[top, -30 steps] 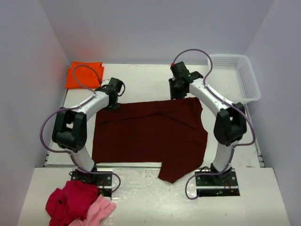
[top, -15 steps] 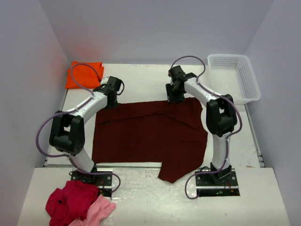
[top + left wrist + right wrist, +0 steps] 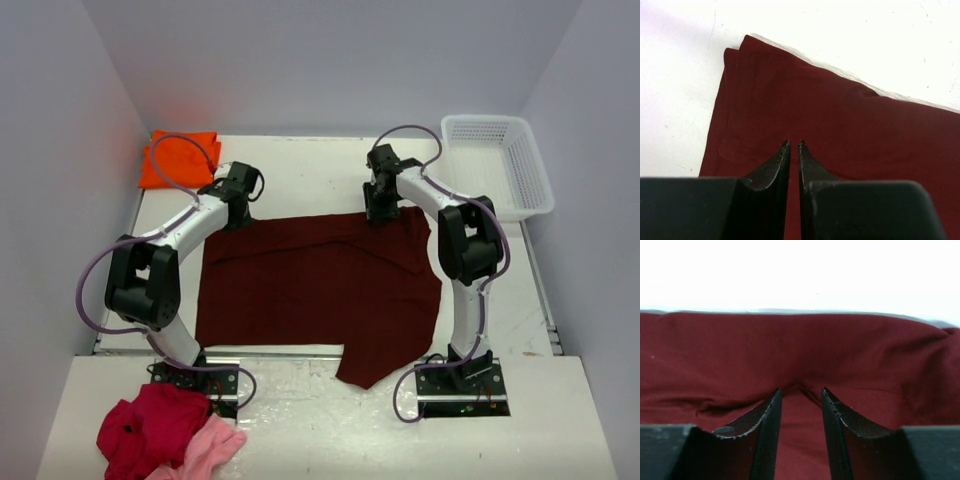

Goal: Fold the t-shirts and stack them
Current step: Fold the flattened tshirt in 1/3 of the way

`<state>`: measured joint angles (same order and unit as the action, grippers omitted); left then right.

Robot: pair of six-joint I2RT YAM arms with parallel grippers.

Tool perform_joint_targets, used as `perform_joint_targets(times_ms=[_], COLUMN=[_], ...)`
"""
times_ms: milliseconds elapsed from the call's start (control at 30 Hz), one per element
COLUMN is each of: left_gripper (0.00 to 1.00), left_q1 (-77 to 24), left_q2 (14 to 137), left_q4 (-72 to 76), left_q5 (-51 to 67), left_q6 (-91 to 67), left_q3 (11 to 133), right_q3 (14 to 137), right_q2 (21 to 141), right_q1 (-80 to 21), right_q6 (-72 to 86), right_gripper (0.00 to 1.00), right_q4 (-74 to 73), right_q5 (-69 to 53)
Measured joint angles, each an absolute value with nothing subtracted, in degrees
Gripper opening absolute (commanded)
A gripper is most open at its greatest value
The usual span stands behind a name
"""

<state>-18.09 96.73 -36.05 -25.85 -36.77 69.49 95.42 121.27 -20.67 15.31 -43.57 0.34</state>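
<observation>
Top cam: maroon shirt [image 3: 320, 285] lies flat, its far edge under left gripper [image 3: 234, 218] and right gripper [image 3: 381, 210]. Orange shirt [image 3: 178, 158] lies beyond the left one. Jaws hidden here.
L wrist: narrow slit over the cloth, pinch unclear.
R wrist: half-wide, cloth flat below tips.
</observation>
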Motion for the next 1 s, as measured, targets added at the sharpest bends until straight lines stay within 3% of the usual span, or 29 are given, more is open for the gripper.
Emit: perform_joint_targets(times_ms=[233, 367, 400, 467, 933, 1000], left_gripper=[0.13, 0.13, 0.13, 0.13, 0.13, 0.13], left_q1=[-18.1, -18.1, -18.1, -18.1, -18.2, -18.2], left_q2=[96.6, 96.2, 96.2, 96.2, 96.1, 95.8], left_q4=[-35.9, -35.8, -35.7, -35.6, -35.2, -35.2], left_q5=[-25.7, -25.7, -25.7, -25.7, -24.7, -24.6], left_q6=[-36.7, -36.5, -36.4, -36.4, -36.4, -36.4], left_q3=[69.5, 69.5, 69.5, 69.5, 69.5, 69.4], right_q3=[95.4, 95.5, 95.5, 95.4, 85.8, 84.7], right_q2=[123.9, 124.0, 124.0, 124.0, 116.8, 115.1], right_q1=[-20.7, -20.7, -20.7, -20.6, -24.7, -26.0], right_q6=[15.4, 15.3, 15.3, 15.3, 16.1, 16.4], right_gripper=[0.32, 0.19, 0.08, 0.0, 0.0, 0.09], right_q4=[-42.3, -42.2, -42.2, -42.1, -39.4, -39.5], right_q5=[-1.1, -1.3, -1.3, -1.3, 1.4, 2.2])
